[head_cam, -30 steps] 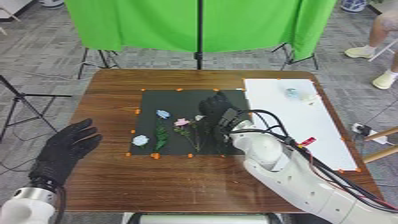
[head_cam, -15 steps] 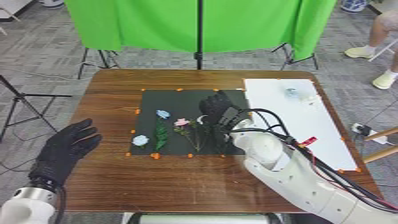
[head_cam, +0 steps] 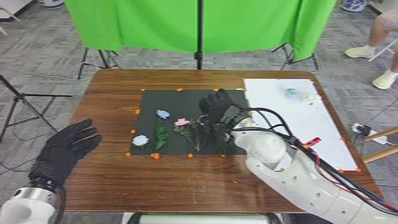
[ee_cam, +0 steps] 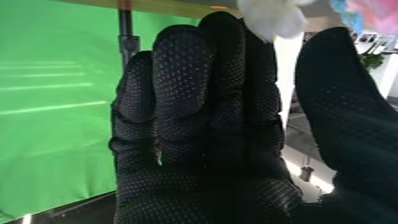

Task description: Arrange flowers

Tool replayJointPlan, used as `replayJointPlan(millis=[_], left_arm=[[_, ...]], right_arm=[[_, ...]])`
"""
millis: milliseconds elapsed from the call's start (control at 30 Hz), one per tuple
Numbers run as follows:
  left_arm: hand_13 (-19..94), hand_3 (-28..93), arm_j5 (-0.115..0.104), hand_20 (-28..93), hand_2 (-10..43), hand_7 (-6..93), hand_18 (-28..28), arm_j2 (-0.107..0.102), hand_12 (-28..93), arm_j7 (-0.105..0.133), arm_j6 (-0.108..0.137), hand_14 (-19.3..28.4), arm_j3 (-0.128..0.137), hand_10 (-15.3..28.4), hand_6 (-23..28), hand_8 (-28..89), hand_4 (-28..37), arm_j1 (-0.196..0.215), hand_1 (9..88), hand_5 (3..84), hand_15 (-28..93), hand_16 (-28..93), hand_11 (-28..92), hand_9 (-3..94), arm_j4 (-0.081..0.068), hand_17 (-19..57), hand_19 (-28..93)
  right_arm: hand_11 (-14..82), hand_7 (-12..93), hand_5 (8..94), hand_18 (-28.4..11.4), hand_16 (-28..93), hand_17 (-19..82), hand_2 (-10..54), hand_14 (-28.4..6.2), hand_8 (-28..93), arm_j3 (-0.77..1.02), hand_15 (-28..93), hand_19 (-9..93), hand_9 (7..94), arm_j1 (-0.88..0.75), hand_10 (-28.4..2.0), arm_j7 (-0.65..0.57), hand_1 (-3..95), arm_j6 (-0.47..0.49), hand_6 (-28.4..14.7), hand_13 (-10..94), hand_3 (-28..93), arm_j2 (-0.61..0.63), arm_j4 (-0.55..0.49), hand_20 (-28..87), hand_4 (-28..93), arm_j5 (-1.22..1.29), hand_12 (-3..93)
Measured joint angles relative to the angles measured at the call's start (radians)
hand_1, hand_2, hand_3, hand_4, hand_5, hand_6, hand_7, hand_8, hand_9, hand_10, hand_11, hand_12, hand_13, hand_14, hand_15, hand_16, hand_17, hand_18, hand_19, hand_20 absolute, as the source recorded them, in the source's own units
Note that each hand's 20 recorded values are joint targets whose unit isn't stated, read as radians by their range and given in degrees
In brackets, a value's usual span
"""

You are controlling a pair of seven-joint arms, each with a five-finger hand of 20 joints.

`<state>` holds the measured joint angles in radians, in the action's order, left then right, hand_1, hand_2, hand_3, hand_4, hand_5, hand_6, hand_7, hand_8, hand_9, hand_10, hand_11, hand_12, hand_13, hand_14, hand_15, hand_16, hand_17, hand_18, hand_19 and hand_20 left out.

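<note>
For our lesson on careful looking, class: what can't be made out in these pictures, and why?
- Head view: whatever lies beneath the right hand, which covers part of the black mat.
- Head view: what the pale blue thing is; too small.
- Right wrist view: the full white flower and pink flower, cut off by the edge.
</note>
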<state>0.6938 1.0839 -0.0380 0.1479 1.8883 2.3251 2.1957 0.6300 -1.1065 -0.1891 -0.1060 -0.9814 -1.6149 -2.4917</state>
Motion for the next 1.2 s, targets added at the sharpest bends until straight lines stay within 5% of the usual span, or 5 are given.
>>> replayJointPlan(millis=[367, 567, 667, 867, 1200], left_arm=[[30, 73, 0.0, -4, 2.9, 34.2, 23.1, 0.001, 10, 0.001, 0.0, 17.7, 0.001, 15.3, 5.2, -17, -28.3, 0.002, 32.7, 38.5, 52, -8, 38, 36.1, 0.0, -5.0, 63], [30, 73, 0.0, -4, 2.9, 34.5, 23.1, 0.001, 10, 0.001, 0.0, 17.8, 0.001, 15.4, 5.2, -17, -28.3, 0.003, 32.6, 38.5, 52, -8, 39, 36.1, 0.0, -5.0, 64], [30, 73, 0.0, -4, 2.9, 34.5, 23.1, 0.001, 10, 0.001, 0.0, 17.7, 0.002, 15.4, 5.2, -17, -28.3, 0.004, 32.6, 38.5, 52, -8, 39, 36.1, 0.0, -5.0, 64], [30, 73, 0.0, -4, 2.9, 34.6, 23.1, 0.001, 9, 0.001, 0.0, 17.6, 0.002, 15.4, 5.2, -17, -28.3, 0.005, 32.6, 38.6, 52, -8, 39, 36.1, 0.0, -5.0, 64], [30, 73, 0.0, -5, 2.8, 34.7, 23.1, 0.0, 9, 0.0, 0.0, 17.7, 0.003, 15.3, 5.2, -17, -28.3, 0.007, 32.6, 38.6, 53, -9, 39, 36.1, 0.0, -5.0, 64]], right_arm=[[38.3, 43, 63.9, -16.3, 26, 27, -9.5, -3.3, -11, 0.068, 59, 74, 74.0, -0.047, -6.6, 0.016, 33.7, 0.042, 1.5, 71, 82, 0.035, -0.103, 41, -28, 0.107, 31.6], [39.7, 36, 46.1, -16.6, 21, 24, -7.8, -5.4, -22, 0.085, 67, 75, 49.2, -0.051, -10.2, -0.001, 31.1, 0.046, -1.4, 57, 91, 0.043, -0.105, 41, -26, 0.102, 23.1], [38.0, 33, 41.6, -17.0, 24, 22, -5.7, -5.9, -20, 0.106, 66, 75, 44.8, -0.052, -10.0, -0.02, 32.9, 0.098, -3.1, 52, 93, 0.04, -0.105, 41, -24, 0.088, 21.2], [26.4, 26, 46.3, -17.9, 27, 21, 0.8, -7.3, -18, 0.147, 66, 74, 49.7, -0.051, -9.1, -0.041, 31.5, 0.288, -3.8, 48, 93, 0.036, -0.102, 42, -14, 0.097, 17.4], [22.3, 23, 49.2, -19.1, 19, 18, 13.1, -9.7, -17, 0.078, 72, 72, 51.5, -0.016, -8.1, -0.019, 19.6, 0.293, -3.1, 46, 93, 0.042, -0.056, 44, -17, 0.032, 18.7]])
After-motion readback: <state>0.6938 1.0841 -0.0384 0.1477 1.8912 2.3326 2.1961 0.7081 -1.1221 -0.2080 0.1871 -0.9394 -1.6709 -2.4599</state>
